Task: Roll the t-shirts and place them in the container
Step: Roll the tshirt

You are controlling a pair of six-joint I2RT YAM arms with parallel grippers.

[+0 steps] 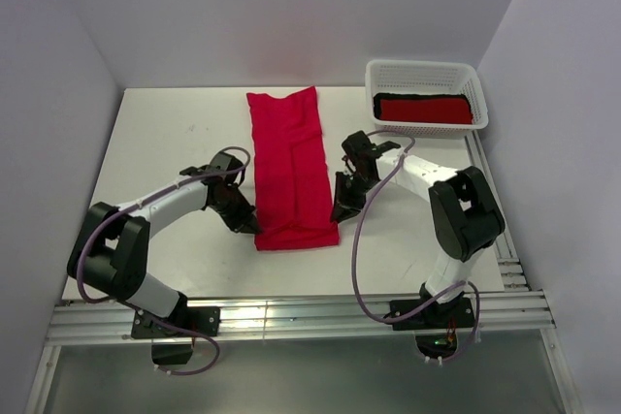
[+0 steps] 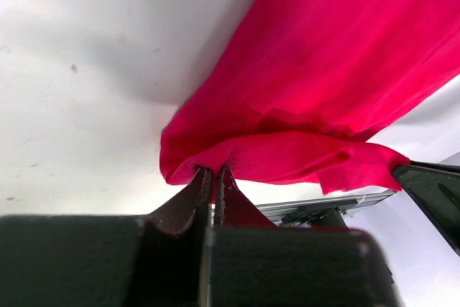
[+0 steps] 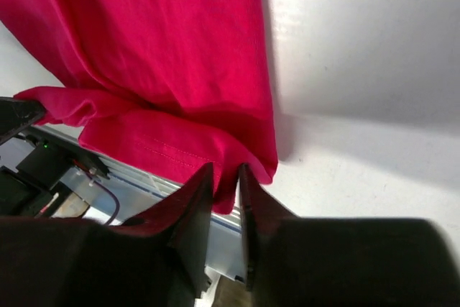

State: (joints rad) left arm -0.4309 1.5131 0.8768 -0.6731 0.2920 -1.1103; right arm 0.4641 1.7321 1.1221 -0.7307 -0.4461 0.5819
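A red t-shirt [image 1: 286, 167], folded into a long narrow strip, lies on the white table and runs from the back to the front. My left gripper [image 1: 254, 225] is at its near left corner. In the left wrist view the gripper [image 2: 213, 170] is shut on the hem of the t-shirt [image 2: 323, 70], which is lifted and curled. My right gripper [image 1: 340, 215] is at the near right corner. In the right wrist view the gripper [image 3: 226, 170] has its jaws close together with a fold of the t-shirt [image 3: 144, 48] pinched between them.
A white lattice basket [image 1: 422, 67] stands at the back right. It holds a rolled red t-shirt [image 1: 422, 109] on a black cloth [image 1: 388, 97]. Metal rails [image 1: 291, 317] run along the table's near edge and right side. White walls close in the left, back and right.
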